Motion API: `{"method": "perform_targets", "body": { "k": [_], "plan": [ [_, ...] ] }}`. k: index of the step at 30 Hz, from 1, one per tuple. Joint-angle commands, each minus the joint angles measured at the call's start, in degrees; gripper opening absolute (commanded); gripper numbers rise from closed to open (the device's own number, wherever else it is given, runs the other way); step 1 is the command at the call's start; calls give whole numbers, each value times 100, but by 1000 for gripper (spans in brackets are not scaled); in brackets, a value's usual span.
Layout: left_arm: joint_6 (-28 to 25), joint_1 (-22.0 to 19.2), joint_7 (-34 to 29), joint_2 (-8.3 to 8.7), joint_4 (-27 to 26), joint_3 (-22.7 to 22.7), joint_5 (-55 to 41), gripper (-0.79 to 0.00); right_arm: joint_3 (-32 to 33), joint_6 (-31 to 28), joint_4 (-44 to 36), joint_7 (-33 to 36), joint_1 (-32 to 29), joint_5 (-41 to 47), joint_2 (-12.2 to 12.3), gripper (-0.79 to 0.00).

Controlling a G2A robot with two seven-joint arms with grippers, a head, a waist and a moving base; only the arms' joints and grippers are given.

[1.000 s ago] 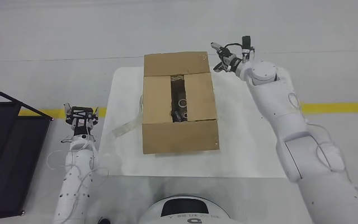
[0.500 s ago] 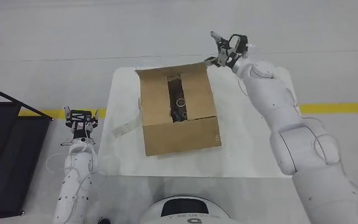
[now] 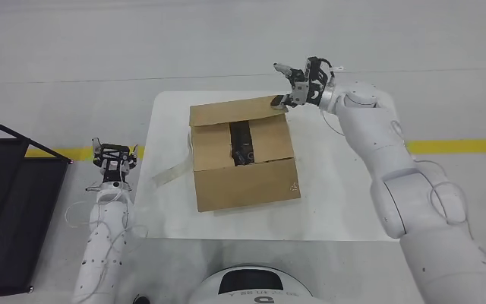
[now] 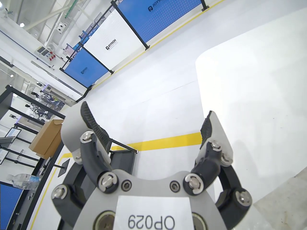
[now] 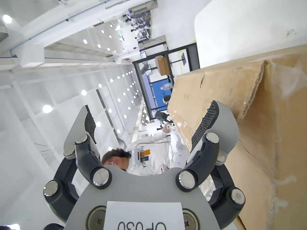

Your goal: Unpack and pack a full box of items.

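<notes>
Box (image 3: 244, 185) sat mid-table (image 3: 338, 205), turned slightly off the table's edges. Two side flaps lay nearly flat, with a narrow slot between them. Dark items (image 3: 243, 144) showed through the slot; kinds could not be told.

Far flap (image 3: 231, 114) stood tilted up from the far edge. Right gripper (image 3: 282, 83) hung at that flap's far right corner, fingers spread wide. One pad (image 5: 203, 123) lay against the cardboard edge; nothing was clamped between the two.

Left gripper (image 3: 112, 156) hung off the table's left edge, over the floor by the yellow line (image 3: 448, 144), well apart from the box. Fingers were apart and held nothing.

Room: a broad bare stretch of table right of the box, and a bare band along the near edge. The left margin was tighter, and a tape strip (image 3: 173, 170) trailed there from the box's side toward the table edge. A dark rack (image 3: 23, 205) stood on the floor beyond the left arm.
</notes>
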Motion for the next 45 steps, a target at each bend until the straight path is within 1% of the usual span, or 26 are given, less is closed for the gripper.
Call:
{"method": "perform_targets", "body": {
  "k": [1, 4, 6, 7, 8, 10, 13, 17, 21, 23, 25, 27, 28, 31, 36, 42, 45],
  "plan": [
    [-71, -17, 16, 3, -52, 34, 34, 0, -49, -33, -32, 96, 0, -165, 15, 0],
    [-309, -66, 74, 17, -101, 87, 98, 0, -118, -50, -78, 181, -2, -392, 37, 0],
    [-695, 39, 351, 41, -266, 153, 191, 0, -138, -62, -106, 136, -4, -494, 50, 0],
    [-991, 122, 568, 66, -331, 163, 265, 0, -143, -59, -120, 97, -7, -530, 55, 0],
    [-1395, 217, 852, 100, -403, 181, 355, 0, -148, -60, -139, 56, -11, -566, 59, 0],
    [-2061, 401, 1490, 181, -502, 111, 568, 0, -153, -49, -192, -4, -34, -601, 60, 0],
    [-2807, 636, 2319, 285, -570, -34, 694, 0, -174, -7, -271, -105, -73, -665, 52, 0],
    [-3453, 838, 3107, 391, -565, -210, 694, 0, -220, 77, -388, -206, -128, -743, 25, 0],
    [-3876, 955, 3776, 512, -498, -238, 1183, 0, -280, 177, -493, -329, -158, -838, -10, 0],
    [-3944, 970, 4155, 569, -453, -236, 1412, 0, -292, 217, -532, -359, -164, -843, -27, 0],
    [-3889, 1025, 4416, 606, -490, -201, 1561, 0, -297, 246, -559, -368, -170, -837, -40, 0],
    [-3714, 1065, 4491, 633, -600, -131, 1802, 0, -304, 263, -577, -376, -178, -835, -52, 0],
    [-3548, 1074, 4502, 638, -667, -85, 1887, 0, -306, 276, -581, -390, -185, -830, -59, 0],
    [-3339, 1089, 4561, 637, -810, 101, 1888, 0, -319, 295, -598, -419, -210, -822, -83, 0],
    [-2954, 1112, 4405, 633, -1047, 296, 1818, 0, -322, 294, -590, -455, -263, -780, -117, 0],
    [-2596, 1043, 4114, 632, -1081, 427, 1703, 0, -309, 278, -555, -487, -305, -757, -135, 0],
    [-2541, 1013, 4045, 638, -1103, 479, 1623, 0, -295, 268, -540, -502, -319, -748, -138, 0]
  ]
}}
